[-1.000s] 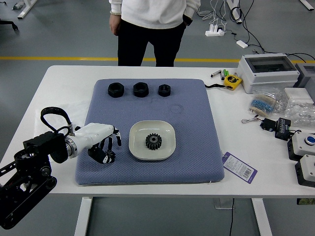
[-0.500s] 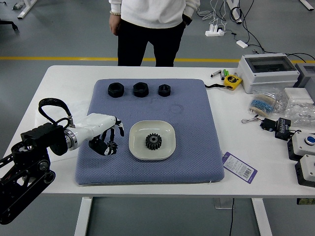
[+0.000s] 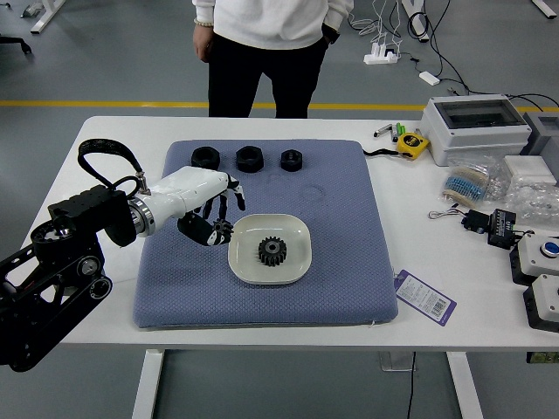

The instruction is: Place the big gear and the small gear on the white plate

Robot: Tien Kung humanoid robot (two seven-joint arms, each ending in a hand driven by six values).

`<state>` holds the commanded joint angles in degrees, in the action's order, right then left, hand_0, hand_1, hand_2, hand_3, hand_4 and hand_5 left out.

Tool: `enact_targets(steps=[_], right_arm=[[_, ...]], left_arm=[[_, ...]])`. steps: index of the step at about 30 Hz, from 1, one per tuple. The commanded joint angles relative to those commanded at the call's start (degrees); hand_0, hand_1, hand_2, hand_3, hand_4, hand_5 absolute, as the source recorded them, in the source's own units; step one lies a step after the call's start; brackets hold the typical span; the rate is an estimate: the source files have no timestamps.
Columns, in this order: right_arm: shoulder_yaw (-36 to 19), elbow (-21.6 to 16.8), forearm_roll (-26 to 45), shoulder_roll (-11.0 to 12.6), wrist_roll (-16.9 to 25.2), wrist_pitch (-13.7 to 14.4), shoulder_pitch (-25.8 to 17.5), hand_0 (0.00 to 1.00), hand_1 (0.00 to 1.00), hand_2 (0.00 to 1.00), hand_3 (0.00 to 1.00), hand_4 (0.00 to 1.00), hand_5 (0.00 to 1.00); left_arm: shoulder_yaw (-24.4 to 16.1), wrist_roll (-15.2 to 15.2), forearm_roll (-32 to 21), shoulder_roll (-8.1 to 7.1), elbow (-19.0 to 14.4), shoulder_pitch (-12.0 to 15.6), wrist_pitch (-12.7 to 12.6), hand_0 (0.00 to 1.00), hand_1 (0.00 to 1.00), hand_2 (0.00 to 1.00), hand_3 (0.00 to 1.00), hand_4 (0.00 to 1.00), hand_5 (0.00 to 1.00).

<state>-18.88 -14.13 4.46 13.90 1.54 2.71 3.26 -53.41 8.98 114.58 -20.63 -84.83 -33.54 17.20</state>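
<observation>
The white rectangular table [image 3: 437,330] is largely covered by a blue-grey padded mat [image 3: 345,244]. Beyond it, a person's hand [image 3: 203,44] is left hanging, unused. The robot's black-and-white left hand [image 3: 192,194] is curled, with a small dark toothed gear [image 3: 224,230] apparently pinched at the fingertips, beside the off-white rounded-square plate [image 3: 271,279]. Three black hexagonal nuts [image 3: 250,159] are lined up behind. The larger black toothed gear [image 3: 272,251] is already seated mid-plate. If the small one is released too soon, the rim could be caught and the gear tipped onto the mat; if carried too low, the seated gear could be knocked.
</observation>
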Motion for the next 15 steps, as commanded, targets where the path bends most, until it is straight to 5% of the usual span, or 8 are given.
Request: enact_targets(steps=[15], right_arm=[[-0.79, 0.05, -1.23, -0.09, -0.27, 0.21, 0.3, 0.721, 0.736, 0.807, 0.757, 0.998, 0.814]], left_arm=[[0.97, -0.16, -0.28, 1.55, 0.98, -1.63, 0.06, 0.211, 0.275, 0.403, 0.577, 0.753, 0.002]])
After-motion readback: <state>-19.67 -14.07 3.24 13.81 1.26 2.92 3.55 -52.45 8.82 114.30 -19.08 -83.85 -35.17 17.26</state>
